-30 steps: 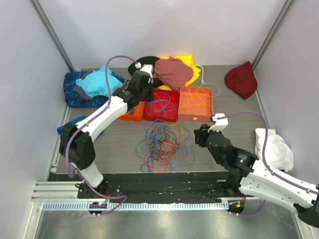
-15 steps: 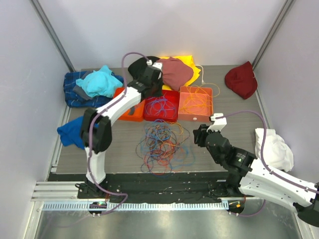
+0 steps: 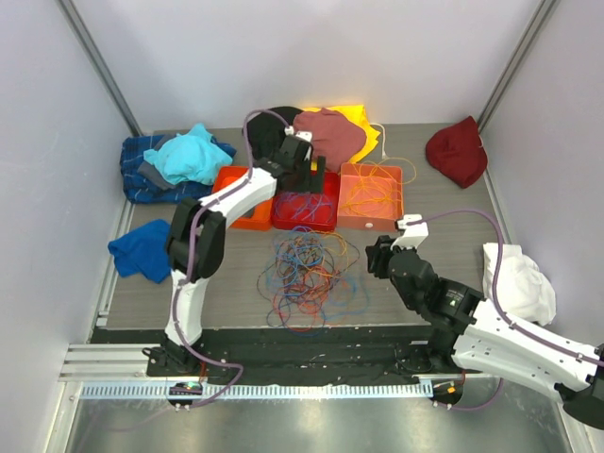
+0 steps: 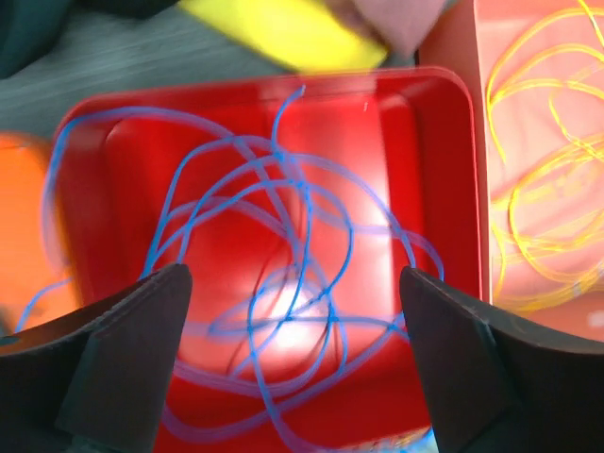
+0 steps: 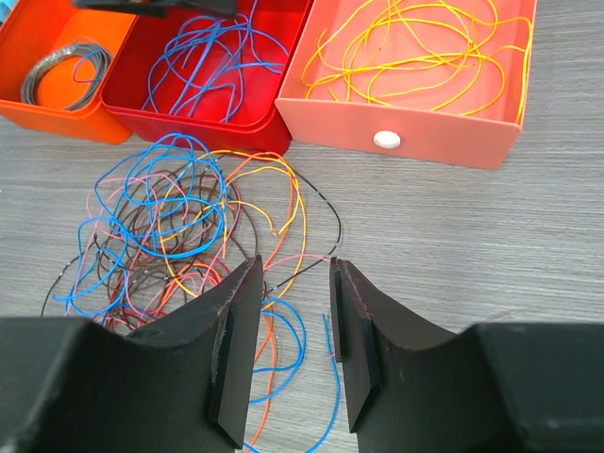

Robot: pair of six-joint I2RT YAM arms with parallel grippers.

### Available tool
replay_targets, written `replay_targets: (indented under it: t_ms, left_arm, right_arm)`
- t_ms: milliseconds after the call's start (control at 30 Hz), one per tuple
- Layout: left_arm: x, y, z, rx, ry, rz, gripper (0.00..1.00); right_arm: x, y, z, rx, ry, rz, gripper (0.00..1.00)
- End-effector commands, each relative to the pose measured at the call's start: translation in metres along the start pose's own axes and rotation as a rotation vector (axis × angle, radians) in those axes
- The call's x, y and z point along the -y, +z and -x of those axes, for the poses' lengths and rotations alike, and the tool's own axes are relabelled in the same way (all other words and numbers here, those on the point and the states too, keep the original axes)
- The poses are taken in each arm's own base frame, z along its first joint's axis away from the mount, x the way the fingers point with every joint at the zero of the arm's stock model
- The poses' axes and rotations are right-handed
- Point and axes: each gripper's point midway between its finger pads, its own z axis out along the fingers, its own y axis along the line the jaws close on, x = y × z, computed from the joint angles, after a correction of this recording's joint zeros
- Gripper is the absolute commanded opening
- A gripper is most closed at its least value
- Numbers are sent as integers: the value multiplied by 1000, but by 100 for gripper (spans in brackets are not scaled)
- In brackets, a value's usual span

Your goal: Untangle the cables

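On the tabletop (image 3: 528, 203) we see a mixed heap of cables (image 3: 310, 274) left to untangle; blue ones lie in a red tray (image 4: 429, 113), yellow in a peach tray (image 5: 415, 142). Our left hand (image 4: 293, 278) gapes empty above the red tray; our right hand (image 5: 295, 274), slightly apart, holds nothing.

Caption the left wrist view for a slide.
Open left gripper above the red tray of loose blue cables, yellow cables in the peach tray alongside.
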Motion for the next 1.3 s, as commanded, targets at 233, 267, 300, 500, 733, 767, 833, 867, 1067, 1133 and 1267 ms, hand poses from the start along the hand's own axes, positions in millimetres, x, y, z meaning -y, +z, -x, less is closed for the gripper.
replay_targets:
  t_ms: [233,267,300,500,733,767,833,867,1067,1133,1267]
  left_arm:
    - [-16,-155,112,440,-56,59,100]
    - [-20,-161,112,445,-59,74,100]
    - [-28,-172,114,465,-72,109,100]
    - [-24,-196,60,405,-102,57,100]
    - [16,-206,-64,282,-110,-117,98]
    - [20,-203,-89,238,-97,-133,95]
    - [25,-211,-102,234,-120,-169,83]
    - [26,-209,-117,208,-111,-176,79]
    - [32,-208,-159,130,-134,-228,57]
    - [33,-206,-165,116,-128,-231,54]
    - [39,-195,-178,66,-102,-249,53]
  right_arm:
    - [-14,6,9,20,33,25,43]
    - [-15,6,9,21,36,29,43]
    - [-15,6,9,19,37,29,43]
    - [-17,5,10,17,39,37,43]
    - [-14,7,1,3,32,34,42]
    - [-15,7,0,1,32,36,43]
    - [-17,9,-3,-8,33,40,42]
    - [-17,10,-4,-11,35,39,42]
    - [-21,13,-10,-27,45,48,42]
    - [-24,14,-10,-33,45,54,42]
    - [-26,16,-10,-40,45,52,42]
